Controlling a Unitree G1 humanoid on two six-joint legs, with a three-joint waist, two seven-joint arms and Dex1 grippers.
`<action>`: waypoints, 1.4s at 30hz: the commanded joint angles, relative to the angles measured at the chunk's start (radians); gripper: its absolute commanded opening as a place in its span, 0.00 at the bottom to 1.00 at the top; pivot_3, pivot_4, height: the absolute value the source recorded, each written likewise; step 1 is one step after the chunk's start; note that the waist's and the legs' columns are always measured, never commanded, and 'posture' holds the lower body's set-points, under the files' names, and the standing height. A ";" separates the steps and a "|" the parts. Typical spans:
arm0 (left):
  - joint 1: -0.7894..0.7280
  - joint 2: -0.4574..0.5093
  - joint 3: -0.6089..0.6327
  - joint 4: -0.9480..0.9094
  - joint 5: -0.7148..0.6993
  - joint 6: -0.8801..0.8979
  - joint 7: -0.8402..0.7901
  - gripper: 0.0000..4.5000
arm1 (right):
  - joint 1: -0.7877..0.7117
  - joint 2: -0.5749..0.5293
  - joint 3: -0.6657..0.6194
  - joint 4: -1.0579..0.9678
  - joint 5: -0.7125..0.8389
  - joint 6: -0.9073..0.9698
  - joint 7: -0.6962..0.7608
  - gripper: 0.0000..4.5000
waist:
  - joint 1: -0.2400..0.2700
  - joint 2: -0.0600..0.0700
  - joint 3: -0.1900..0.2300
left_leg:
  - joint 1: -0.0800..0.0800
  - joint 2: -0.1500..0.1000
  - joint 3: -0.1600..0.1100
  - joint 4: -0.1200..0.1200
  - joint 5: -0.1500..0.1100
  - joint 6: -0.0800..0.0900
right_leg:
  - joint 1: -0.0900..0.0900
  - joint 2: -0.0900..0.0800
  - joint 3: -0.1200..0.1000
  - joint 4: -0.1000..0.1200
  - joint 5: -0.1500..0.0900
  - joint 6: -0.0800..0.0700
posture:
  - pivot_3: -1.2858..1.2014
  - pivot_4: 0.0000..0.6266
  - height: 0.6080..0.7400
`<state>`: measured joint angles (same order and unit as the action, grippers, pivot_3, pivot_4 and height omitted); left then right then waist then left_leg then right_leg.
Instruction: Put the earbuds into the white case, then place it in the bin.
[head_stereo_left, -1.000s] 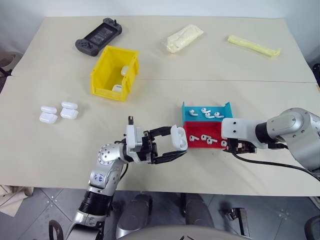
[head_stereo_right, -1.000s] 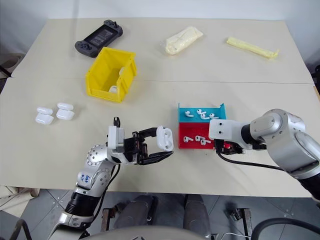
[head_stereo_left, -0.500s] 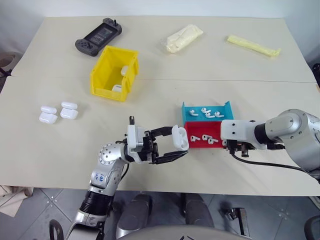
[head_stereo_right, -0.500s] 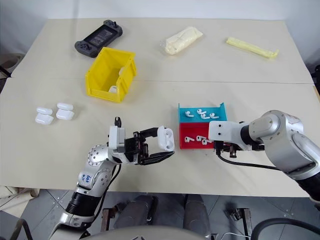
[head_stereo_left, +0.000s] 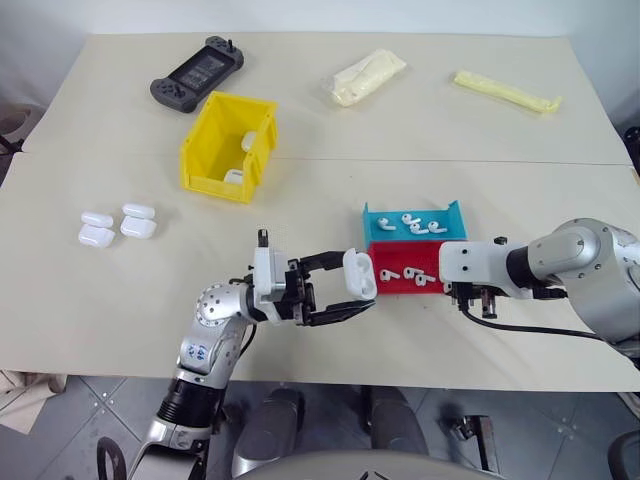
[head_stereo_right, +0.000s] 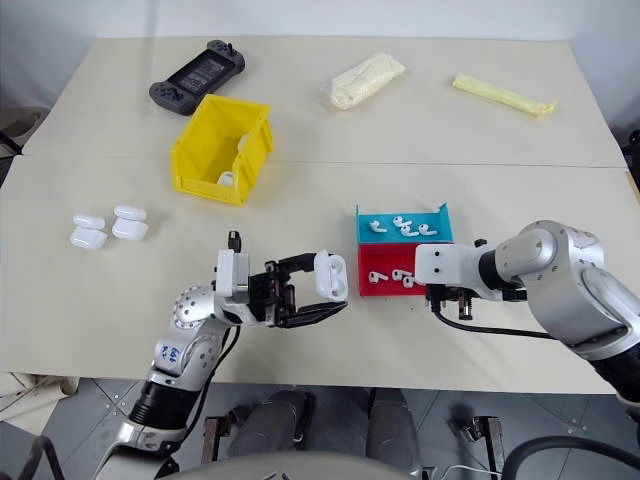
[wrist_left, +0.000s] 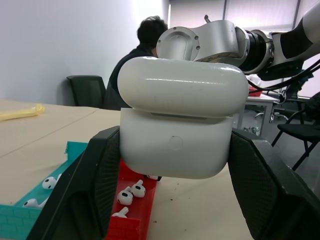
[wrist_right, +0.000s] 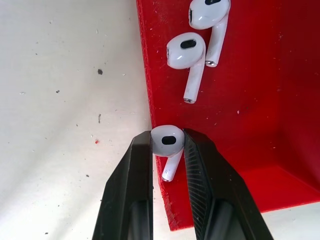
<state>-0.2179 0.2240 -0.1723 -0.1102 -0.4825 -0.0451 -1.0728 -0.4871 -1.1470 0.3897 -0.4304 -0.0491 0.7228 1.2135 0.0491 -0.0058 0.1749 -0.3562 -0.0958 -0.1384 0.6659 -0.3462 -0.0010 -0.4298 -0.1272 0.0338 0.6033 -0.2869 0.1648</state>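
We see the left gripper clamped on the white case, held above the table at nine o'clock of the red tray — the right gripper pinches an earbud at that tray's edge.

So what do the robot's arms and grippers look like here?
Both arms are rounded silver-grey metal with black joint bands and a white block at each wrist. Left gripper and right gripper have two black fingers each. A black cable trails from the right wrist.

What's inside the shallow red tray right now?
Two loose glossy white earbuds lie in the shallow red plastic tray; the right tool pinches a third at its edge. Under the tool is hidden.
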 joint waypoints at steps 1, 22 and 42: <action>-0.023 0.000 0.020 -0.006 -0.021 -0.028 -0.015 0.63 | 0.015 -0.011 -0.069 -0.038 0.019 0.010 -0.007 0.12 | 0.001 0.000 0.000 | 0.000 0.000 0.000 0.000 0.000 0.000 | 0.000 0.000 0.000 0.000 0.000 0.000 | 0.52 0.24 1.00; -0.151 0.018 0.078 0.031 -0.120 0.139 -0.061 0.63 | 0.338 0.708 -0.717 -0.124 0.752 -0.158 -0.312 0.12 | -0.023 0.000 -0.001 | 0.002 0.003 0.000 0.001 0.000 -0.002 | 0.001 0.004 0.001 0.003 0.002 -0.001 | 0.52 0.24 1.00; -0.150 0.041 0.094 -0.009 -0.145 0.224 -0.078 0.63 | 0.338 0.855 -0.430 -0.146 0.735 -0.389 -0.411 0.12 | -0.026 0.000 -0.001 | 0.002 0.003 -0.001 0.000 0.000 -0.002 | 0.000 0.004 0.001 0.003 0.002 -0.002 | 0.52 0.24 1.00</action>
<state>-0.3672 0.2648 -0.0873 -0.0730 -0.6003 0.1781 -1.1492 -0.1504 -0.2947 -0.0430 -0.5710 0.6862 0.3660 0.8007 0.0229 -0.0059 0.1743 -0.3544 -0.0927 -0.1392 0.6662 -0.3463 -0.0030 -0.4295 -0.1233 0.0352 0.6063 -0.2853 0.1632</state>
